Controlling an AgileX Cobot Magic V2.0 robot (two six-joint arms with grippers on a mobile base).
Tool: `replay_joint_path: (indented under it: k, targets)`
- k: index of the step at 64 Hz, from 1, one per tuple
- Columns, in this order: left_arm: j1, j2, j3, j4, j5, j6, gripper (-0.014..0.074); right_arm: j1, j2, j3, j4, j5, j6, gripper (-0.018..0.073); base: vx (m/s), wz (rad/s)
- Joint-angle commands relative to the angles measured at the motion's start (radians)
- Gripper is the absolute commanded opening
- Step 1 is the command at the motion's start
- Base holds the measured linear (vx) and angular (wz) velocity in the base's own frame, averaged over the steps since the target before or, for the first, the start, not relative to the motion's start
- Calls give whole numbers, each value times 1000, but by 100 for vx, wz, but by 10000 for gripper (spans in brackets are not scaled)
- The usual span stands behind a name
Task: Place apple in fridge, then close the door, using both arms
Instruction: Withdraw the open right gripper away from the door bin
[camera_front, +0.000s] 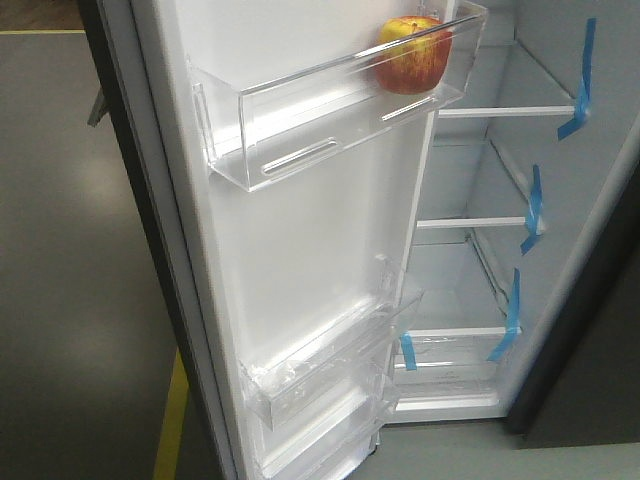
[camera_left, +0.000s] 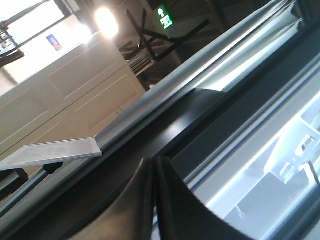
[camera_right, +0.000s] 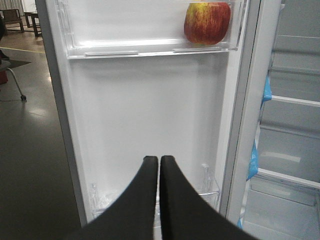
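Risk first: my left claw (camera_left: 153, 165), fingers pressed together and holding nothing, sits close by the dark outer edge of the door (camera_front: 300, 260). A glancing shove could slip off that edge, and a hard one could slam it. A slam would likely jolt the apple (camera_front: 412, 55), which rests at the right end of the top bin (camera_front: 290, 140), at one o'clock from my right claw (camera_right: 159, 162). That claw is also pressed together and empty. It faces the door's white lining and, I judge, could get caught in the swing. Lower bins (camera_front: 320, 380), at six o'clock, look empty. Fridge (camera_front: 470, 180) shelves (camera_front: 500, 111), at three o'clock, hold nothing.
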Motion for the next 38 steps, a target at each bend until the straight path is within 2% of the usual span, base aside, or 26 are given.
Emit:
replay_joint_path:
  k: [1, 13, 38]
  targets:
    - [-6, 118, -91, -11, -44, 5, -6, -5, 14, -23, 25, -59, 2, -3, 0, 0]
    - [-6, 343, -236, -10, -111, 6, -6, -5, 14, -23, 25, -59, 1, -3, 0, 0]
    - [-6, 885, -622, -53, 127, 0, -6, -5, 14, -23, 25, -57, 1, -1, 0, 0]
